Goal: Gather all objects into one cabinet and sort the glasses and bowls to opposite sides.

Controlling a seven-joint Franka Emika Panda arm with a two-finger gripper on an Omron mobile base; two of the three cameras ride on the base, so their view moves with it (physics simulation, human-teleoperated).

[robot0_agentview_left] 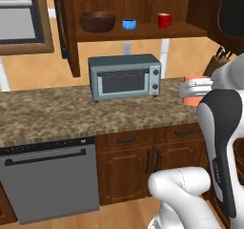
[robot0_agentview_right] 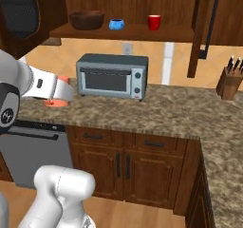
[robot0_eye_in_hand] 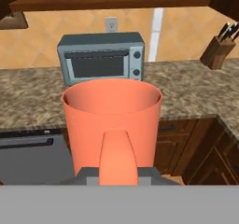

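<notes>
My gripper (robot0_eye_in_hand: 119,175) is shut on the handle of the salmon-pink mug (robot0_eye_in_hand: 112,120), which I hold upright in the air in front of the counter. The same mug (robot0_agentview_left: 192,98) (robot0_agentview_right: 59,98) shows at the end of my arm, with the gripper (robot0_agentview_left: 197,86) (robot0_agentview_right: 53,92) around it. On the cabinet's shelf board (robot0_agentview_left: 143,33) (robot0_agentview_right: 128,32) stand the brown wooden bowl (robot0_agentview_left: 97,21) (robot0_agentview_right: 87,19) at the left, the small blue bowl (robot0_agentview_left: 129,24) (robot0_agentview_right: 116,24) in the middle and the red mug (robot0_agentview_left: 164,20) (robot0_agentview_right: 154,22) to the right. Their lower parts show at the top of the hand view.
A grey toaster oven (robot0_agentview_left: 125,76) (robot0_agentview_right: 112,76) (robot0_eye_in_hand: 101,57) stands on the granite counter (robot0_agentview_left: 47,113) under the shelf. A knife block (robot0_agentview_right: 229,82) (robot0_eye_in_hand: 216,50) sits at the right. The cabinet's doors (robot0_agentview_left: 66,30) (robot0_agentview_right: 203,27) hang open. A dishwasher (robot0_agentview_left: 47,182) is below.
</notes>
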